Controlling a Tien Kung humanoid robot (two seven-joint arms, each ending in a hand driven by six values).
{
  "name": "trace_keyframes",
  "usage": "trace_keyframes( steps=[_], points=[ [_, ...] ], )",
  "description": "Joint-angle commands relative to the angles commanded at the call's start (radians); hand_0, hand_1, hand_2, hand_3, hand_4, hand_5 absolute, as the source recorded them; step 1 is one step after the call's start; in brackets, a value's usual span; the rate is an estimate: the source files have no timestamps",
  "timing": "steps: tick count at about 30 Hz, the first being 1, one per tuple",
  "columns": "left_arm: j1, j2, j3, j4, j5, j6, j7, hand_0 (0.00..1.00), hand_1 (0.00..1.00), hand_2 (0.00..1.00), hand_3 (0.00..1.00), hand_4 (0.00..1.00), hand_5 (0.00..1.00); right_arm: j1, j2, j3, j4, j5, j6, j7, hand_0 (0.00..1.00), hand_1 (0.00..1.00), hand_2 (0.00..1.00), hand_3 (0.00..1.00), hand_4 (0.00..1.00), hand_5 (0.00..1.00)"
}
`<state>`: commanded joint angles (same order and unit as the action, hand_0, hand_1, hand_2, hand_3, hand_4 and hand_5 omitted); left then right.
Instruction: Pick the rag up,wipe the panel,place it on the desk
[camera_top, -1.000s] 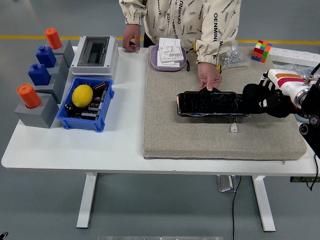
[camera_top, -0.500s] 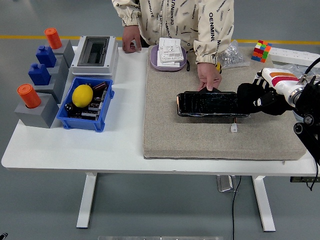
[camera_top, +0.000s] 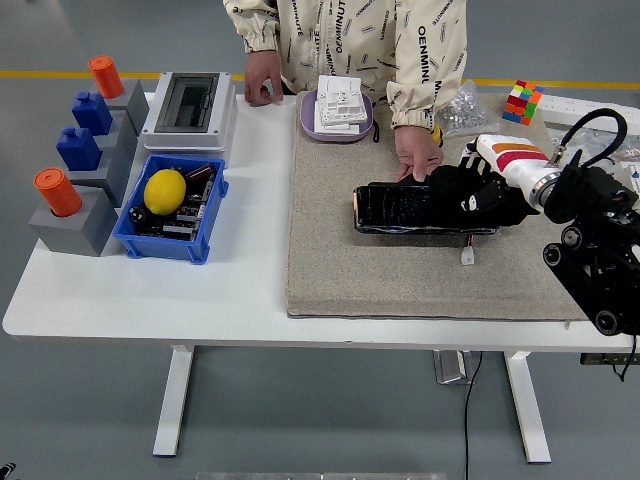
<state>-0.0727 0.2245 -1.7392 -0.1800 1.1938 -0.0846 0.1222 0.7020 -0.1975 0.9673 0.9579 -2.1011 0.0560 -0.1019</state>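
right hand (camera_top: 470, 192): moving over the panel (camera_top: 400, 208), fingers' state unclear, can't tell
risk: panel sliding if person's hand (camera_top: 418, 152) is letting go

White workbench on a grey workshop floor

A white rectangular table (camera_top: 200, 300) stands on two white metal legs (camera_top: 172, 415) over a smooth grey-blue floor (camera_top: 330, 420). A yellow painted line (camera_top: 60, 74) crosses the floor behind the table. A black cable (camera_top: 468, 410) hangs below the tabletop. The light is even and soft.
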Motion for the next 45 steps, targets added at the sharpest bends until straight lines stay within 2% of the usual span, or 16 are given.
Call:
trace_keyframes(
  steps=[8,20,32,39,45],
  points=[
    [-0.005,0.001,0.004,0.000,-0.003,0.000,-0.001,0.724,0.716,0.767,0.625,0.692,0.581,0.028,0.080,-0.053,-0.003,0.007,-0.002,0.000,0.307,0.417,0.462,0.448,0.970,0.101],
    [-0.013,0.003,0.009,0.000,-0.007,0.000,-0.001,0.724,0.716,0.766,0.626,0.691,0.580,0.077,0.157,-0.131,-0.005,0.019,-0.003,-0.001,0.307,0.419,0.461,0.448,0.970,0.101],
    [-0.016,0.005,0.013,0.000,-0.012,0.001,0.002,0.724,0.716,0.767,0.625,0.694,0.583,0.115,0.198,-0.151,-0.004,0.018,-0.003,-0.002,0.307,0.419,0.462,0.448,0.970,0.102],
    [-0.020,0.005,0.014,0.000,-0.012,0.000,0.001,0.724,0.716,0.766,0.626,0.693,0.581,0.122,0.198,-0.168,-0.008,0.021,-0.004,0.000,0.307,0.419,0.463,0.448,0.970,0.101],
    [-0.019,0.002,0.011,0.000,-0.014,0.002,0.002,0.724,0.716,0.766,0.626,0.694,0.582,0.096,0.198,-0.164,-0.027,0.020,-0.004,0.000,0.309,0.418,0.463,0.448,0.970,0.101]
  ],
)
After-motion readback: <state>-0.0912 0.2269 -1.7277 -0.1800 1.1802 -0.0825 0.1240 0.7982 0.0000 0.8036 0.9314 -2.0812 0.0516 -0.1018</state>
